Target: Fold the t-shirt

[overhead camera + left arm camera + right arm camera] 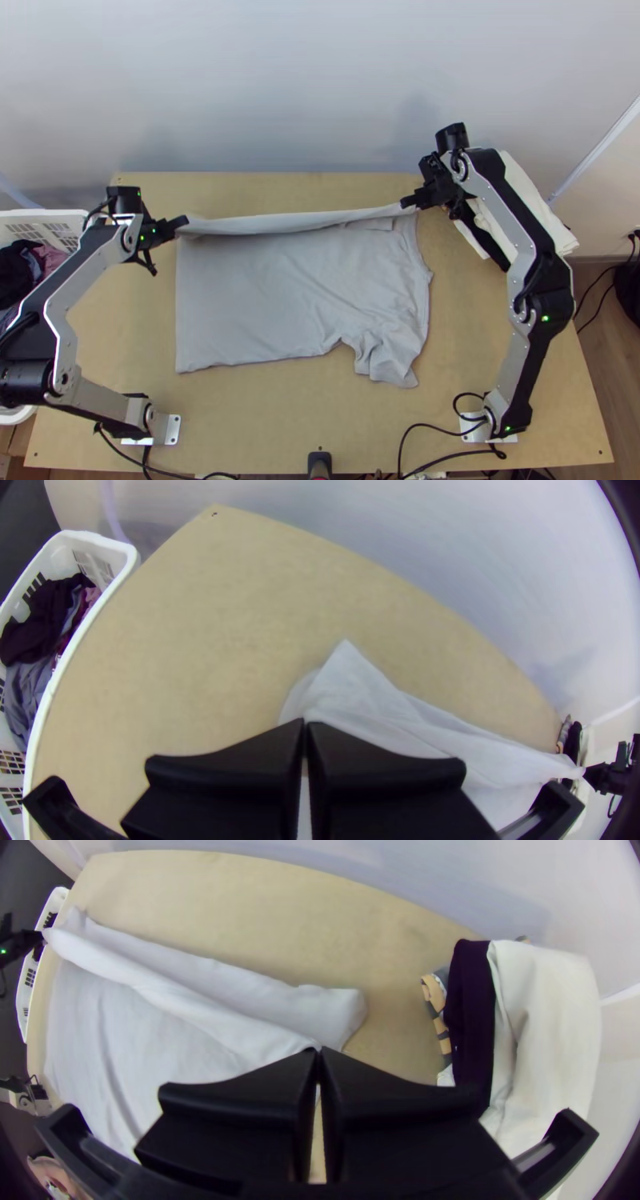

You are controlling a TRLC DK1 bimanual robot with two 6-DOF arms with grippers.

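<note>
Plain grey t-shirt; near sleeve rumpled

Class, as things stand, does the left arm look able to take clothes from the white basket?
Probably not: the white basket stands close by, but the left gripper is shut on the t-shirt and would first have to let go.
</note>
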